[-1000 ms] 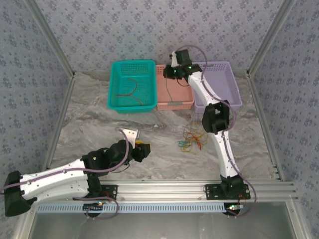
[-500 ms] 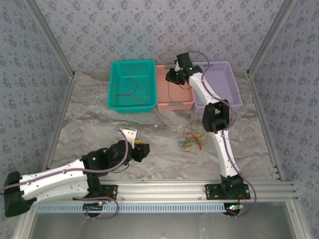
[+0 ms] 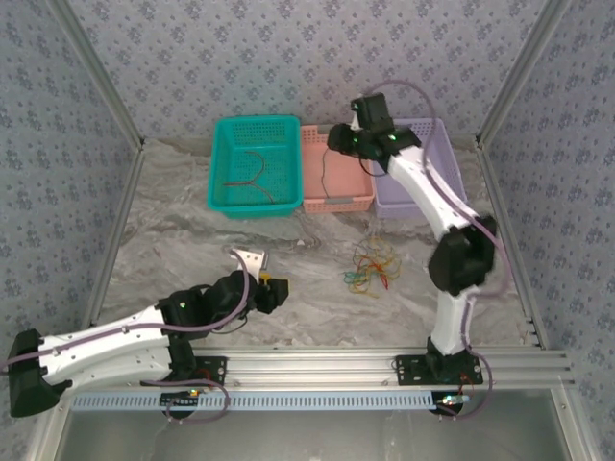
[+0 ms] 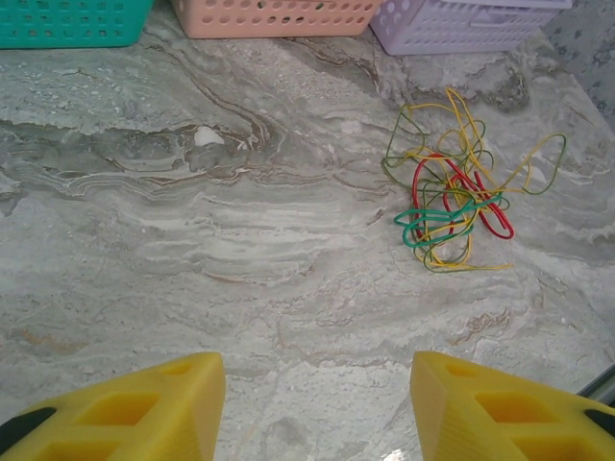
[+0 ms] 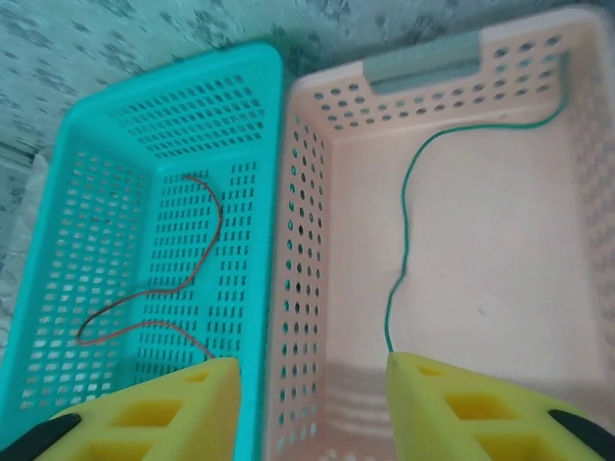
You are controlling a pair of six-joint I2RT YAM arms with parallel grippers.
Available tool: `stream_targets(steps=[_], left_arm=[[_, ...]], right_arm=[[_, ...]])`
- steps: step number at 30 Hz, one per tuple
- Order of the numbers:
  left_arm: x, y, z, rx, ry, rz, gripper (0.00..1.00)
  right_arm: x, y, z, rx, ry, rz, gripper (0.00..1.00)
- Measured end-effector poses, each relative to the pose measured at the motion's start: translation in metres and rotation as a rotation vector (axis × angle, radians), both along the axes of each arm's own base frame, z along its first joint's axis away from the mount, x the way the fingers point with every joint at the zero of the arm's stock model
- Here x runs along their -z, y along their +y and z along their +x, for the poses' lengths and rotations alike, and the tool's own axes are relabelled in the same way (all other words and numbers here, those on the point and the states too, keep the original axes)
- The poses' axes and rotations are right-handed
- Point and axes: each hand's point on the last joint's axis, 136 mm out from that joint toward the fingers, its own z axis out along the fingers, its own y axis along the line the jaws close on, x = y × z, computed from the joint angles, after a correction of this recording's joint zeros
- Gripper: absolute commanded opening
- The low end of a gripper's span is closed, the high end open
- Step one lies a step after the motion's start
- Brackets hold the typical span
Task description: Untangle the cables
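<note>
The right elbow [image 3: 461,264] has swung toward 3 o'clock; the right tool [image 5: 307,403] hangs spread and empty, the green cable [image 5: 399,250] lies delivered in the pink basket [image 5: 288,192], and the tangle [image 4: 456,206] waits.

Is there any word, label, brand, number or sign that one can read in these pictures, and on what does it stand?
There is no readable text in these pictures.
The teal basket, the pink basket, the purple basket and the tangled cables bear no lettering.
The wallpaper carries only a repeated flower-like ornament, no letters.
</note>
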Motion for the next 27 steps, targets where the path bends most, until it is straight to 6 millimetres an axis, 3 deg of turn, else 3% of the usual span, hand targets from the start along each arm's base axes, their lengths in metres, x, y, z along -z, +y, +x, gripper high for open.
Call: stream_targets(steps=[2, 5, 10, 14, 16, 17, 19, 23, 27], left_arm=[[-0.002, -0.005, 0.000, 0.008, 0.007, 0.003, 0.54], [0.002, -0.012, 0.000, 0.025, 0.025, 0.015, 0.54], [0.028, -0.027, -0.003, 0.065, 0.093, 0.086, 0.54], [0.044, -0.048, -0.002, 0.098, 0.142, 0.121, 0.54], [0.051, -0.060, -0.001, 0.112, 0.165, 0.139, 0.55], [0.054, -0.066, 0.000, 0.119, 0.175, 0.143, 0.56], [0.060, -0.080, 0.003, 0.132, 0.190, 0.147, 0.58], [0.074, -0.103, 0.008, 0.150, 0.213, 0.158, 0.61], [0.089, -0.129, 0.019, 0.162, 0.243, 0.167, 0.62]], right_arm=[[-0.005, -0.019, -0.031, 0.027, -0.026, -0.007, 0.48], [0.020, -0.050, -0.081, 0.086, 0.008, -0.030, 0.51], [0.131, -0.092, -0.165, 0.166, 0.242, -0.113, 0.55], [0.195, -0.110, -0.213, 0.207, 0.406, -0.143, 0.58], [0.208, -0.112, -0.224, 0.220, 0.444, -0.133, 0.61], [0.211, -0.112, -0.227, 0.226, 0.453, -0.125, 0.69], [0.213, -0.112, -0.226, 0.240, 0.456, -0.101, 0.70], [0.219, -0.108, -0.213, 0.256, 0.459, -0.056, 0.62], [0.243, -0.108, -0.204, 0.272, 0.513, -0.062, 0.53]])
